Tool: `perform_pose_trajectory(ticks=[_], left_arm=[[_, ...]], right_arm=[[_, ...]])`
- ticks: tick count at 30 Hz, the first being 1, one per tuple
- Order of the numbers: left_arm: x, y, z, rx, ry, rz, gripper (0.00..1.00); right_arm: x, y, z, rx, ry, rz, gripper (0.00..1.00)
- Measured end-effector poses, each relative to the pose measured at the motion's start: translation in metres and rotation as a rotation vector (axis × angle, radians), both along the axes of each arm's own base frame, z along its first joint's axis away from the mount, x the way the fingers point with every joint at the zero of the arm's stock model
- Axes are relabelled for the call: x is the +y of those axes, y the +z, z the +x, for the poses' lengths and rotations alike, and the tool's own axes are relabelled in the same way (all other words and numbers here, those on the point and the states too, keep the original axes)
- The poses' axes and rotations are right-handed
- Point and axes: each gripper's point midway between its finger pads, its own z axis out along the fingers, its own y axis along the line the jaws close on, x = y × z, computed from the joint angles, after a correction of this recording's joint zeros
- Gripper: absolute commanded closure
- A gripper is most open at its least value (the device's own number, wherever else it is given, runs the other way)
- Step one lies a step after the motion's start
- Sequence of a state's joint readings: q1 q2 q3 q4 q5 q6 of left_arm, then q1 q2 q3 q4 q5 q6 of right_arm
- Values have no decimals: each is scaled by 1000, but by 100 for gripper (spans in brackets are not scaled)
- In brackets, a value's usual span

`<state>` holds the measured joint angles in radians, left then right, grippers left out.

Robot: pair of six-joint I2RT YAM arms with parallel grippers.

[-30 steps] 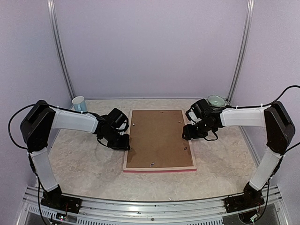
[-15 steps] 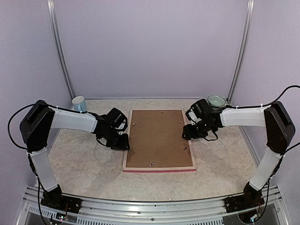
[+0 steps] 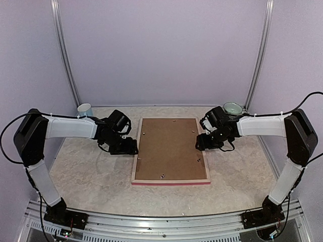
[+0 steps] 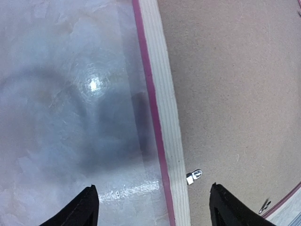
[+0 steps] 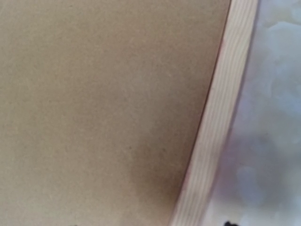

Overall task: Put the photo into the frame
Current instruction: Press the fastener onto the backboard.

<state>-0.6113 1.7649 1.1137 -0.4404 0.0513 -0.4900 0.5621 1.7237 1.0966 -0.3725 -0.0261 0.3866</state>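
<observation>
The frame [image 3: 171,181] lies face down mid-table, pale wood back up, with a pink strip showing along its near edge. A brown backing board [image 3: 169,148] fills it, and the photo is hidden. My left gripper [image 3: 131,148] hovers at the frame's left rail [image 4: 164,108]. It is open [image 4: 155,214]: one finger is over the table, the other over the board [image 4: 235,84]. My right gripper [image 3: 200,143] sits low over the right rail [image 5: 225,94]. Only the dark tips of its fingers [image 5: 228,223] show, set wide on either side of the rail and holding nothing.
A light blue cup [image 3: 85,111] stands at the back left and a pale green bowl [image 3: 232,107] at the back right. Small metal tabs [image 4: 194,176] sit along the board's edges. Purple walls enclose the table on three sides.
My left gripper has opened and pulled back a little, up and to the left, off the frame's left rail. The right arm has stayed put.
</observation>
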Motion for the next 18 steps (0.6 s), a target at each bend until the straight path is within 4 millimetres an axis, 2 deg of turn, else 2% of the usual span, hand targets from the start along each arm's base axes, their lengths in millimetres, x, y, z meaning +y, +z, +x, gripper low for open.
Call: perform_pose_trajectory(ticks=[2, 8, 14, 18], left_arm=[[2, 0, 1, -2, 7, 6, 2], [14, 9, 13, -39, 35, 42, 1], [35, 52, 34, -157, 103, 36, 1], [47, 66, 43, -188, 142, 5, 1]], right_arm=[[0, 0, 0, 0, -1, 0, 30], [-2, -3, -2, 6, -5, -8, 26], [-10, -19, -14, 46, -10, -30, 27], [-16, -24, -23, 66, -22, -34, 28]])
